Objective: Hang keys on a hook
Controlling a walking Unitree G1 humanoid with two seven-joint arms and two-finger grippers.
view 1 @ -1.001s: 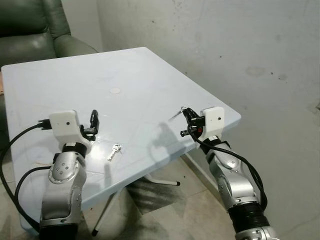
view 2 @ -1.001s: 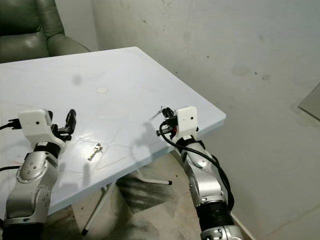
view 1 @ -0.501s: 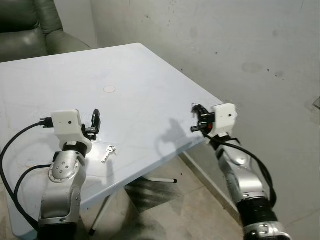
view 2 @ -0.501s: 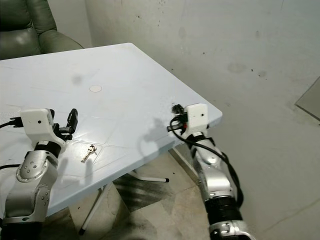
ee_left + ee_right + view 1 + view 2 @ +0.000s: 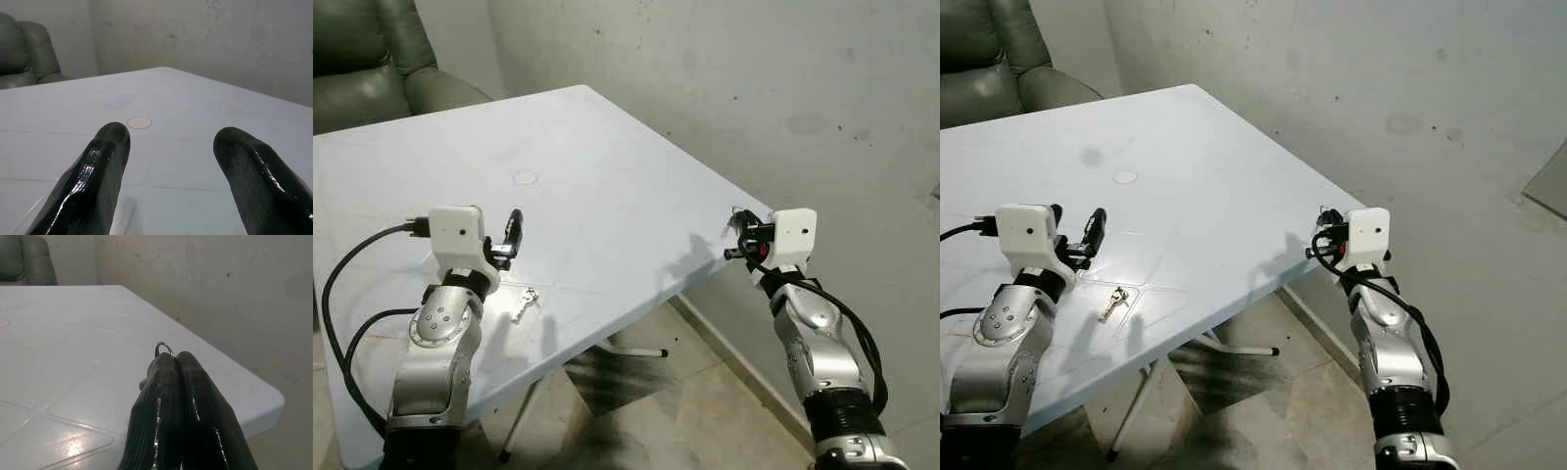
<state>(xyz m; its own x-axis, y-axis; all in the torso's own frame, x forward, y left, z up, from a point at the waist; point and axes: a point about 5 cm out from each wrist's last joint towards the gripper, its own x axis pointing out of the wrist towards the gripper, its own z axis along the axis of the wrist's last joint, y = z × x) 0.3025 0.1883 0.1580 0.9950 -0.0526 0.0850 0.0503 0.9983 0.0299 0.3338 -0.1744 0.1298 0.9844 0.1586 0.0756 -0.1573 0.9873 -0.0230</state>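
Note:
My right gripper (image 5: 741, 235) hangs just short of the table's right corner, its fingers (image 5: 173, 382) shut on a key ring (image 5: 164, 347) that pokes up above the tips. A second small key (image 5: 523, 303) lies flat on the pale blue table (image 5: 607, 166) near the front edge. My left gripper (image 5: 513, 232) hovers open just above and behind that key, its two fingers (image 5: 105, 161) well apart over the table top. No hook can be made out.
A small round mark (image 5: 524, 178) sits mid-table. A dark green armchair (image 5: 372, 59) stands behind the table at the far left. A grey stained wall (image 5: 754, 78) rises on the right. The table's white legs (image 5: 626, 351) stand on a tiled floor.
My right gripper has swung right with the key ring, from over the table to its front edge, just short of the corner. The view has shifted. The left gripper has shifted a little and the loose key kept its place.

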